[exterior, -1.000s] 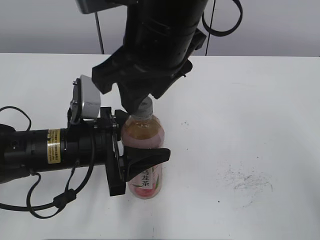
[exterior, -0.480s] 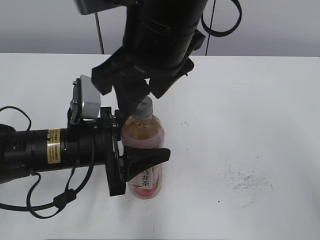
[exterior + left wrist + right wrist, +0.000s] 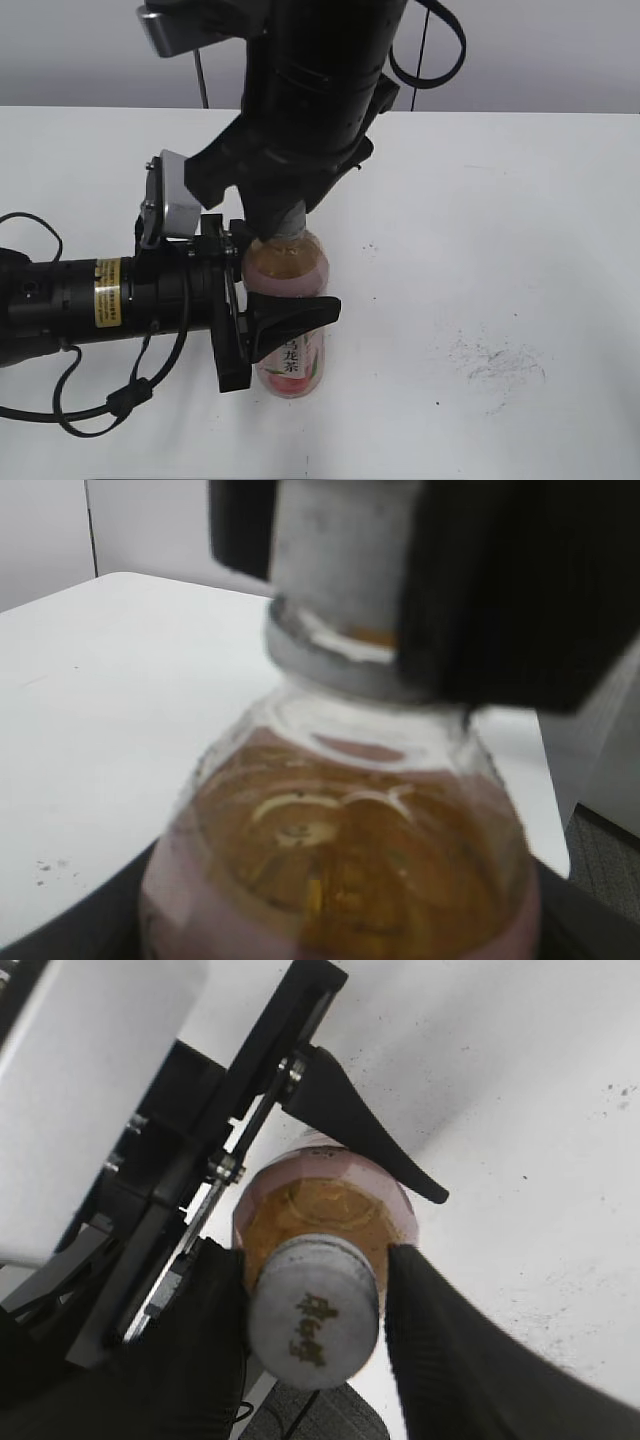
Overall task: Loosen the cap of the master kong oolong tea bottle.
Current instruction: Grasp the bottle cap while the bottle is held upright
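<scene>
The master kong oolong tea bottle (image 3: 287,320) stood upright on the white table (image 3: 500,230), filled with amber tea to the shoulder. It was clamped by the left gripper (image 3: 262,318). The cap (image 3: 313,1311) was between the open right gripper (image 3: 316,1305) fingers.

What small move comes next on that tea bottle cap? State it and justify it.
Probably close the right gripper: its fingers sit on both sides of the cap, while the left gripper clamps the master kong oolong tea bottle upright on the table.
</scene>
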Tool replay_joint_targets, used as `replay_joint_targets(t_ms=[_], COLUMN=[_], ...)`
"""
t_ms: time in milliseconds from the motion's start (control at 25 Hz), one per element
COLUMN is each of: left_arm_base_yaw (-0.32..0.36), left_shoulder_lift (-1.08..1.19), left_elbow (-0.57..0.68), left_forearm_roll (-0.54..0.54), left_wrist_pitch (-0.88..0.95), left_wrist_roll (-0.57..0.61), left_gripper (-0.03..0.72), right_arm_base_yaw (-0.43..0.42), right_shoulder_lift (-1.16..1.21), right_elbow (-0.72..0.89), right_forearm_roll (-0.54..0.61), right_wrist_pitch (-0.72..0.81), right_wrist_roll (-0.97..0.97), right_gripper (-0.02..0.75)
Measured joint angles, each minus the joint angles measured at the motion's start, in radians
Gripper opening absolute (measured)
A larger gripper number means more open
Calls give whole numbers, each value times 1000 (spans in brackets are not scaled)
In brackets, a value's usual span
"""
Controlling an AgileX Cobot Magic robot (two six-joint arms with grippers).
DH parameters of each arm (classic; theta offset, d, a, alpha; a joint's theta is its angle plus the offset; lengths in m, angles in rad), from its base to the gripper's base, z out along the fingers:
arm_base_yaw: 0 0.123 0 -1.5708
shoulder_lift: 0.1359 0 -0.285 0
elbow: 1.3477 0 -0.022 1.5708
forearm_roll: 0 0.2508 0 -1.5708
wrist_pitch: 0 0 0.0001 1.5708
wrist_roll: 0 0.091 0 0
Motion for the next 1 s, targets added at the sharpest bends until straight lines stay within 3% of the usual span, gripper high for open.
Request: replay_joint_targets(t_ms=[120,360,520,760,1000], left_arm_base_yaw=[0,0,0,0,0], left_shoulder_lift=[0,0,0,0,0], left_elbow=[0,0,0,0,0], left_forearm_roll=[0,0,0,1,3], left_wrist_pitch=[0,0,0,0,-1], left_wrist_roll=[0,0,0,2,4], left_gripper=[445,445,445,445,445], right_arm_base_yaw=[0,0,0,0,0], right_shoulder_lift=[0,0,0,0,0], right_elbow=[0,-1,-1,-1,-6], right_forearm_roll=[-1,-1,-1,-1,5], right_wrist_pitch=[0,0,0,1,8], right_wrist_roll=[-10,-53,-180,-647,-1273], right_gripper=[297,285,279,279,279])
